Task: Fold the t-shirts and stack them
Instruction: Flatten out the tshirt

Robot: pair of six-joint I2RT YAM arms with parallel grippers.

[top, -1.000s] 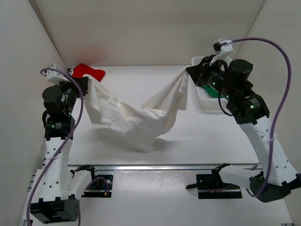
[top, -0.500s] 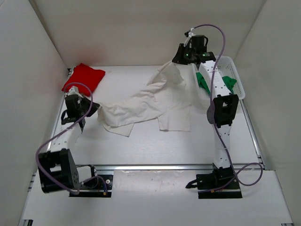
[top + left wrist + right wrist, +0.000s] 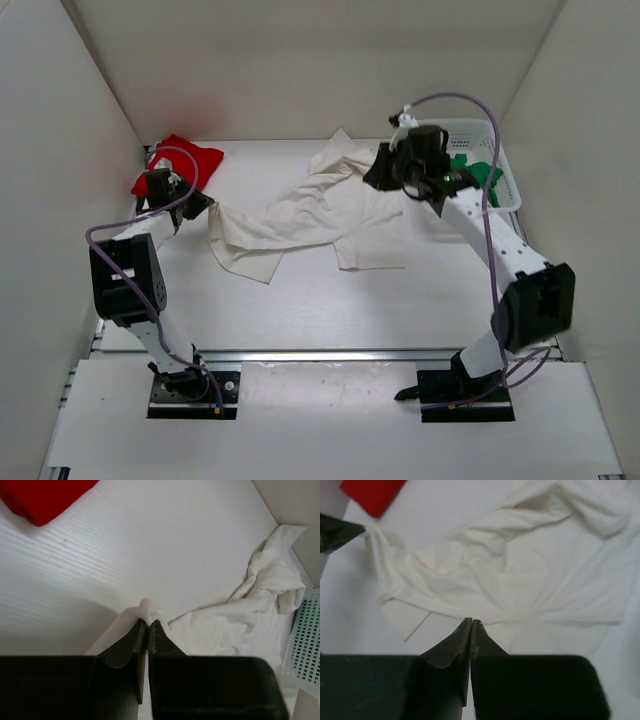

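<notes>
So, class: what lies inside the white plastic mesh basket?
A crumpled green cloth t-shirt shows inside the white plastic mesh basket. The right arm covers part of it, so anything there is hidden.

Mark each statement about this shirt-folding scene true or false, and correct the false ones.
1. The off-white shirt lies rumpled and unfolded on the table. True.
2. The red shirt sits in the basket. False: it lies at the table's far left corner; the green shirt is in the basket.
3. The left end effector pinches a bit of the off-white shirt. True.
4. The right end effector is wide open. False: its fingers are shut, above the off-white shirt.
</notes>
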